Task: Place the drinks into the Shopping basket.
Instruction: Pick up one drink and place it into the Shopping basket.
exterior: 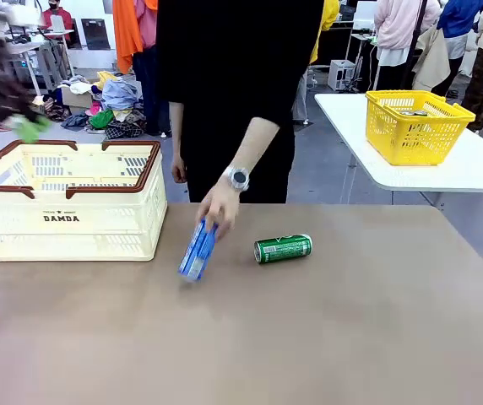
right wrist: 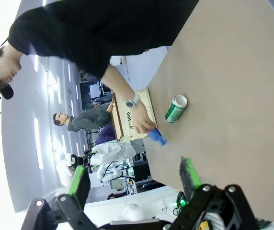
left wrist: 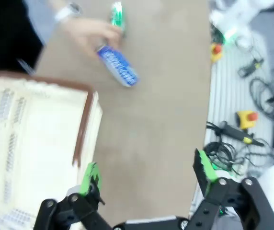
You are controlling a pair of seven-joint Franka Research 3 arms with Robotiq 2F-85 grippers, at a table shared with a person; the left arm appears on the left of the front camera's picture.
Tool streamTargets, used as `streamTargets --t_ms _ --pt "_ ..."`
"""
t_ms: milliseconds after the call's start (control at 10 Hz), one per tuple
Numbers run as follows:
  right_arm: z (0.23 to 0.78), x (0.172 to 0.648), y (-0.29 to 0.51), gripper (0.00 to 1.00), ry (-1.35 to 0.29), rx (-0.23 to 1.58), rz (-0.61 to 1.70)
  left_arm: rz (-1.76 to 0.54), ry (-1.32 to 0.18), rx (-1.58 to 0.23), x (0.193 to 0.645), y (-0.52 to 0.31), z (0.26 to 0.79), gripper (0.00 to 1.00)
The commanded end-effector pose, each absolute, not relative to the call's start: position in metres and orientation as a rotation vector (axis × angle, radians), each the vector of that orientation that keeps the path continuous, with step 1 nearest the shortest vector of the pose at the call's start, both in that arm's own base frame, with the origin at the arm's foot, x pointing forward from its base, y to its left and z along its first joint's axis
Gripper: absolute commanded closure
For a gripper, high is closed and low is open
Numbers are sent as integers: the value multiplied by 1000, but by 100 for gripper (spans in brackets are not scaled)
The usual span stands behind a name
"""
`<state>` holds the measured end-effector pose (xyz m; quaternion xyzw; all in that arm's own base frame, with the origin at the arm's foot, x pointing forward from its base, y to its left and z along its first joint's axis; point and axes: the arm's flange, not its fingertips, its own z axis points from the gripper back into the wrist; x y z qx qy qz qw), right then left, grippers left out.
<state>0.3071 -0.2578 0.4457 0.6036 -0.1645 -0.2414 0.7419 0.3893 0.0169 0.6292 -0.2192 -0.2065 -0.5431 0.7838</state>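
Front view: on the brown worktop [exterior: 326, 337], finds the blue can [exterior: 197, 250] tilted, lower end down on the surface, upper end gripped by a person's hand [exterior: 219, 207] with a wristwatch [exterior: 237, 178]. Just to its right and apart from it, spots the green can [exterior: 283, 248] lying on its side. At the far left, places the Shopping basket [exterior: 64, 221] upright, "DAMDA" facing the robot. On a white table behind, a yellow mesh basket [exterior: 415, 126]

Left wrist view: looks down past the left end effector [left wrist: 146, 167], spread wide with nothing between the green pads, hovering over the worktop beside the Shopping basket's brown rim. Farther off, the hand on the blue can, with the green can just beyond

Right wrist view: catches the right end effector [right wrist: 133, 175], likewise wide open and empty, looking across the worktop. Beyond it, the green can on its side, the blue can under the hand, the Shopping basket behind
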Motion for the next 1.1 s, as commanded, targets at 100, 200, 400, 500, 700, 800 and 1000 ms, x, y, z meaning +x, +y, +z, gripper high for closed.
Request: streamTargets --t_ms 100,200,400,500,700,800,1000 --pt "447 306 -256 0 -369 1322 -524 -986 -714 -454 343 72 603 0" --pt "447 306 -256 0 -369 1322 -524 -956 -764 -460 328 86 596 0" --pt "447 306 -256 0 -369 1322 -524 -937 -774 -468 316 96 582 0" --pt "447 306 -256 0 -369 1322 -524 -953 -774 -457 313 96 581 0" --pt "447 306 -256 0 -369 1322 -524 -950 -753 -440 312 97 581 0" --pt "447 306 -256 0 -369 1322 -524 -940 -725 -432 318 94 579 0" --pt "447 306 -256 0 -369 1322 -524 -964 -675 -418 330 83 580 0"
